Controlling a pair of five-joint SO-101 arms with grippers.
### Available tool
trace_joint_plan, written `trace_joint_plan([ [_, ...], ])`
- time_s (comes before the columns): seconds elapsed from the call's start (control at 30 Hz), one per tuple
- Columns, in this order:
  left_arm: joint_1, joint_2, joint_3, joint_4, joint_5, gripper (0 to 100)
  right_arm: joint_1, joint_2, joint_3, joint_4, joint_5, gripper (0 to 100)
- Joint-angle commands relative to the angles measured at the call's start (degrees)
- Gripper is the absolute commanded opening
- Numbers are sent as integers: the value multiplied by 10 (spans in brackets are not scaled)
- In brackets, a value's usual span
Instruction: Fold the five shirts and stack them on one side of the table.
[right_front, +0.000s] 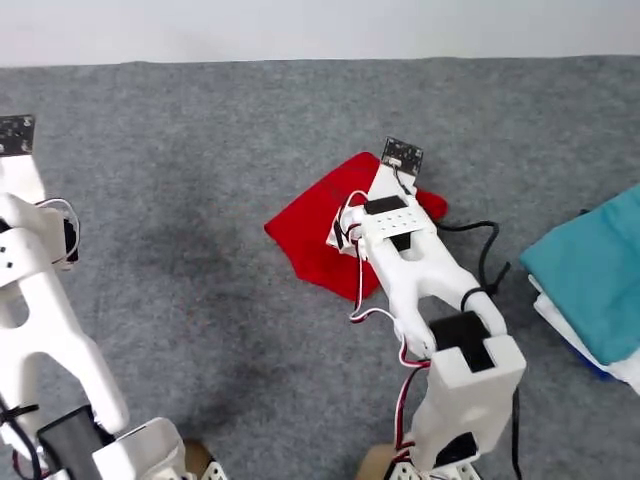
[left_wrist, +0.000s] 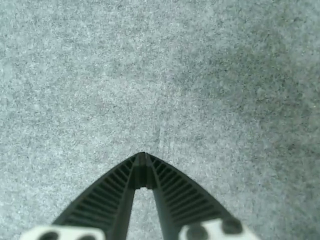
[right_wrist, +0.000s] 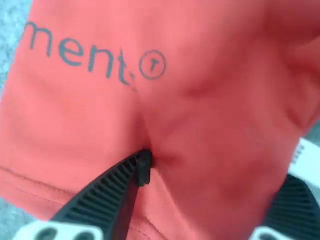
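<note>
The red shirt (right_front: 320, 230) lies crumpled near the middle of the table (right_front: 200, 150), not yet folded. The right gripper (right_wrist: 220, 180) is down on it, jaws wide apart, one finger (right_wrist: 107, 197) dug into the cloth and fabric bulging between them, probably to pinch up a fold; nothing looks clamped yet. The left gripper (left_wrist: 145, 162) hangs over bare table well off to the side, tips closed together and empty, likely waiting. At the right edge sits the stack: a teal shirt (right_front: 590, 265) on a white one (right_front: 570, 325).
</note>
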Motion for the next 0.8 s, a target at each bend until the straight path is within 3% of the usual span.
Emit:
trace_joint_plan([
  [0.0, 3, -22, -2, -6, -4, 3, 3, 9, -13, -36, -3, 380],
  [0.27, 3, -22, -2, -6, -3, 3, 2, 65, -80, -40, -3, 372],
  [0.6, 9, -22, -1, -7, -2, 3, 3, 75, -89, -40, -2, 34],
  [0.77, 36, -22, -1, -8, -2, 3, 7, 65, -87, -40, 6, 9],
])
